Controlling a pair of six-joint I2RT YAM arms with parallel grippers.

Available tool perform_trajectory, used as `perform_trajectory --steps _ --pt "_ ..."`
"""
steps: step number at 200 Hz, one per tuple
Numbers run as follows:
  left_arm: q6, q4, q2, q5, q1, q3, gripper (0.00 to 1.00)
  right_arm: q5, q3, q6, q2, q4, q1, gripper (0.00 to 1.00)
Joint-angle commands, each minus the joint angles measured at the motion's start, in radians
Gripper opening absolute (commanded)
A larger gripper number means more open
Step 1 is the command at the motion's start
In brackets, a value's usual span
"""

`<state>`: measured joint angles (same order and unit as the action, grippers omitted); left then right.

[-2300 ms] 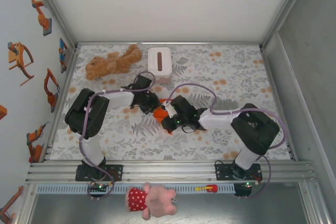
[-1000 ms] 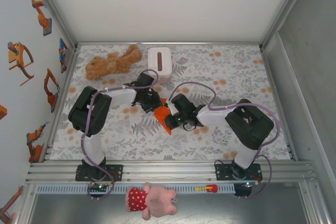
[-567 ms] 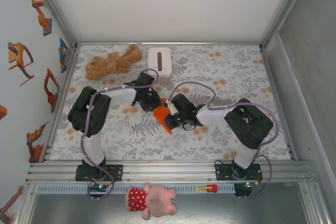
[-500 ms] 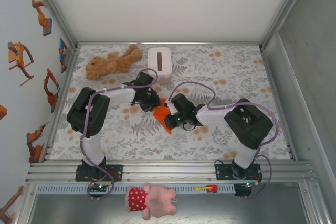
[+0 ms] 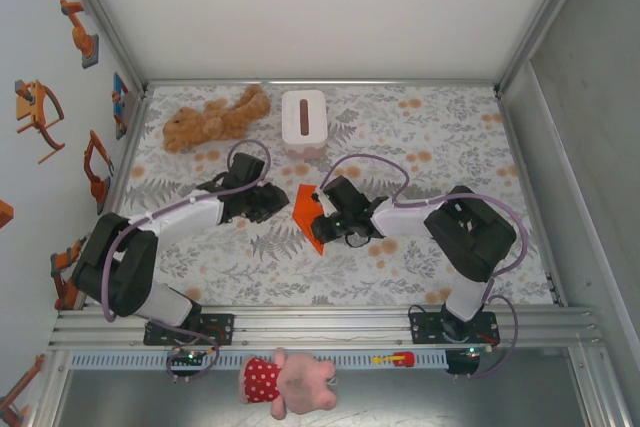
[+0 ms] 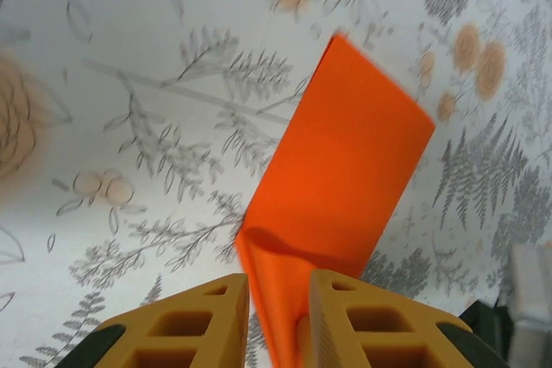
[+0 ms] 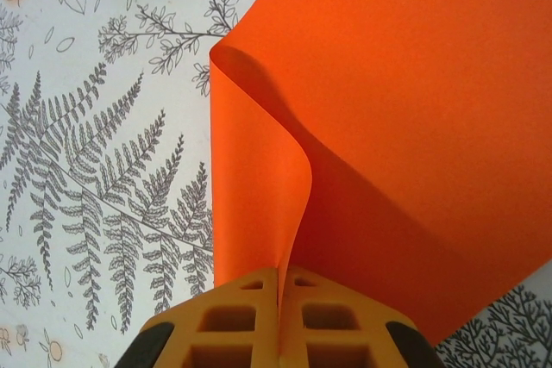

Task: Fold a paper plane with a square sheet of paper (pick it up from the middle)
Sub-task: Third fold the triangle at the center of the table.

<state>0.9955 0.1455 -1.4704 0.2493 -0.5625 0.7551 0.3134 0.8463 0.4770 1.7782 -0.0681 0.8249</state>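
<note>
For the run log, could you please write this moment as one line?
left gripper: open, empty, left of orange paper | right gripper: shut on orange paper | paper: curled

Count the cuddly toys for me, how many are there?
2. A brown teddy bear lies far left, beside the white tissue box. A pink plush toy in a red spotted dress lies on the near ledge. None looks hidden.

Top view: bright, even, diffuse overhead light; plain white rear wall (image 5: 320, 7) approx. at clipping. Robot arms (image 5: 190, 215) cast short soft shadows on floral-print worktop (image 5: 420, 147). L wrist view: motion blur over print & far edge of thin bright orange square paper sheet (image 6: 345, 178). R wrist view: sharp; curled sheet fold throws dark shadow band onto its own surface.
</note>
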Motion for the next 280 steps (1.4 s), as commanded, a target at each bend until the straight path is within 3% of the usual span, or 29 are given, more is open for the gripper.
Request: perform_trajectory --steps 1,30,91,280 --pt "0.071 -0.181 0.015 0.094 -0.014 -0.079 0.23 -0.039 0.007 0.030 0.034 0.042 -0.008 0.00" --pt "0.117 -0.295 -0.010 0.124 -0.058 -0.113 0.18 -0.043 0.014 0.036 0.044 0.056 -0.009 0.00" --pt "0.184 -0.355 -0.129 0.110 -0.110 -0.104 0.10 -0.046 0.023 0.037 0.047 0.062 -0.011 0.00" --pt "0.156 -0.218 -0.183 0.078 -0.120 -0.055 0.08 -0.056 0.026 0.041 0.059 0.077 -0.013 0.00"
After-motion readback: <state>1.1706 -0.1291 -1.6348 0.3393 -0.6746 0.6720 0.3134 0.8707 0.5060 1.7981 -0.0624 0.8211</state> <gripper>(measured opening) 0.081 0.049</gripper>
